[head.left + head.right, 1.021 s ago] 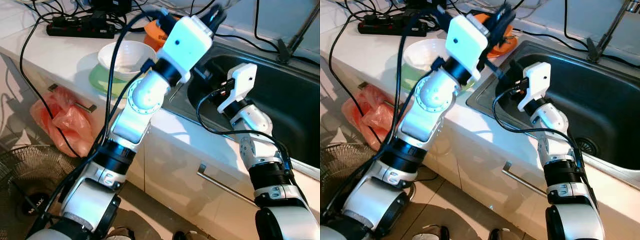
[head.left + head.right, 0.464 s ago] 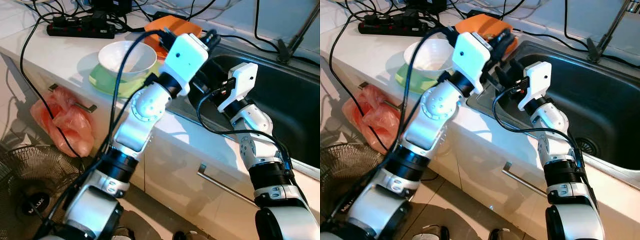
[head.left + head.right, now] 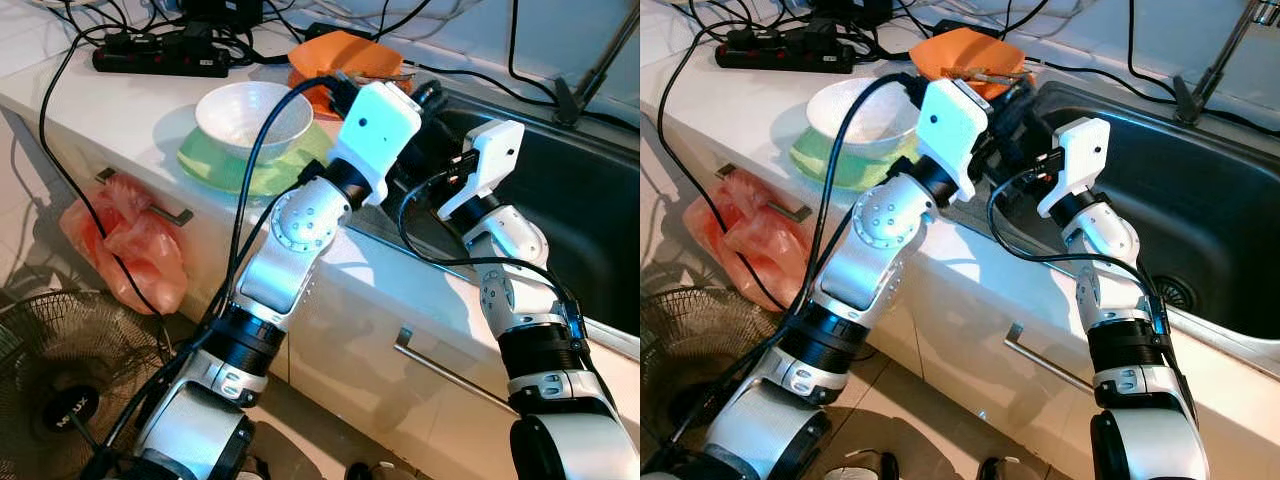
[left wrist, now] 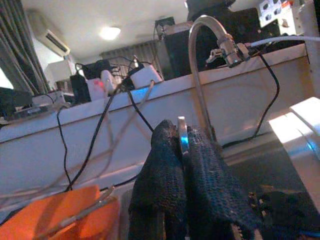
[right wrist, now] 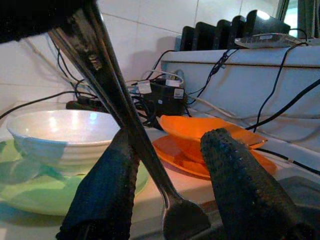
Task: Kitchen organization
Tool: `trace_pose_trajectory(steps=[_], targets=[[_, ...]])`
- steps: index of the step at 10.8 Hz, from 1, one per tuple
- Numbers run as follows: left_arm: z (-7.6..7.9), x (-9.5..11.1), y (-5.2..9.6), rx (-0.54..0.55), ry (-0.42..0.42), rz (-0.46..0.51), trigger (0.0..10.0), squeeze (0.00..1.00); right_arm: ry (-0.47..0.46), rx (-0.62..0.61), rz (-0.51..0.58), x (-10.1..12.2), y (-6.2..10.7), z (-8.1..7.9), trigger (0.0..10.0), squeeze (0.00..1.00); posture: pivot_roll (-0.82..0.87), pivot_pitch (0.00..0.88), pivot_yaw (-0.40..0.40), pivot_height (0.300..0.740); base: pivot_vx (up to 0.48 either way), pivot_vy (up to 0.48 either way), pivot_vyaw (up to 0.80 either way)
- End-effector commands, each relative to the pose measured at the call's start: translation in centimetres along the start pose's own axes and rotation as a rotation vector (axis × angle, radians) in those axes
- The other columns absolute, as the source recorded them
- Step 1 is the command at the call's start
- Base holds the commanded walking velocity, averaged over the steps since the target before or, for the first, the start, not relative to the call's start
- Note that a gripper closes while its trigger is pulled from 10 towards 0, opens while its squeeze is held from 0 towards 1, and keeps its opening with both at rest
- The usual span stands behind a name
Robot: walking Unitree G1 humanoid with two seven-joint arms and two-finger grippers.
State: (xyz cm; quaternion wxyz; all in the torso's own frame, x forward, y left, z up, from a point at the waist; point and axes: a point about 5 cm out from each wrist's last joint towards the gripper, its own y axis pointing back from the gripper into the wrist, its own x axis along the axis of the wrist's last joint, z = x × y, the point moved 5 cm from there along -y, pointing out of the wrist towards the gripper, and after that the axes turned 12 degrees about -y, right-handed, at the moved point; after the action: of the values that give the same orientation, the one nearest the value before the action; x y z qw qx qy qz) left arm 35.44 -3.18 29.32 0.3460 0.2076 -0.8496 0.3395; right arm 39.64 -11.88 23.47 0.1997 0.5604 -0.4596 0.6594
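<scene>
My left gripper (image 4: pixel 182 150) is shut on a thin metal utensil (image 5: pixel 115 95) above the back left corner of the sink (image 3: pixel 600 200). The utensil slants down between the two fingers (image 5: pixel 105 195) of my right gripper (image 5: pixel 170 145). That gripper is open around it, and I cannot tell whether it touches. In the eye views the left gripper (image 3: pixel 425 95) and right gripper (image 3: pixel 1015 150) meet over the sink's edge. A white bowl (image 3: pixel 253 115) rests on a green plate (image 3: pixel 215 165). Behind it is an orange dish (image 3: pixel 345 50) with utensils across it.
A power strip (image 3: pixel 160 55) with tangled cables lies at the back of the counter. A faucet (image 3: pixel 1230 50) stands behind the sink. Below the counter are drawer handles (image 3: pixel 440 370), an orange plastic bag (image 3: pixel 130 250) and a floor fan (image 3: pixel 60 380).
My left arm has come down from above the orange dish to the sink's corner, bringing the utensil between the right gripper's fingers. The right wrist has risen slightly.
</scene>
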Motion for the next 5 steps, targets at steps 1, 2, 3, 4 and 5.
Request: trace_pose_trajectory(steps=[1,2,3,4,5], targets=[[0.27,0.66,-0.04,-0.011,0.006,0.023,10.0,0.00,-0.014,-0.015,0.008,0.07,0.33,0.26,10.0,0.00,0.05,0.106,-0.040,0.740,0.000,0.000,0.00],[0.26,0.68,-0.04,-0.011,0.007,0.023,10.0,0.00,-0.015,-0.014,0.008,0.04,0.33,0.21,10.0,0.00,0.05,0.106,-0.040,0.740,0.000,0.000,0.00],[0.21,0.75,-0.06,-0.008,0.008,0.025,10.0,0.00,-0.017,-0.010,0.004,-0.07,0.34,0.12,10.0,0.00,0.05,0.106,-0.040,0.740,0.000,0.000,0.00],[-0.02,0.88,-0.09,0.002,0.011,0.030,10.0,0.00,-0.019,0.001,-0.009,-0.38,0.39,-0.11,0.0,0.00,0.05,0.106,-0.040,0.740,0.000,0.000,0.00],[-0.18,0.89,-0.10,0.009,0.009,0.030,10.0,0.00,-0.022,0.008,-0.010,-0.46,0.40,-0.26,0.0,0.00,0.05,0.106,-0.040,0.740,0.000,0.000,0.00]])
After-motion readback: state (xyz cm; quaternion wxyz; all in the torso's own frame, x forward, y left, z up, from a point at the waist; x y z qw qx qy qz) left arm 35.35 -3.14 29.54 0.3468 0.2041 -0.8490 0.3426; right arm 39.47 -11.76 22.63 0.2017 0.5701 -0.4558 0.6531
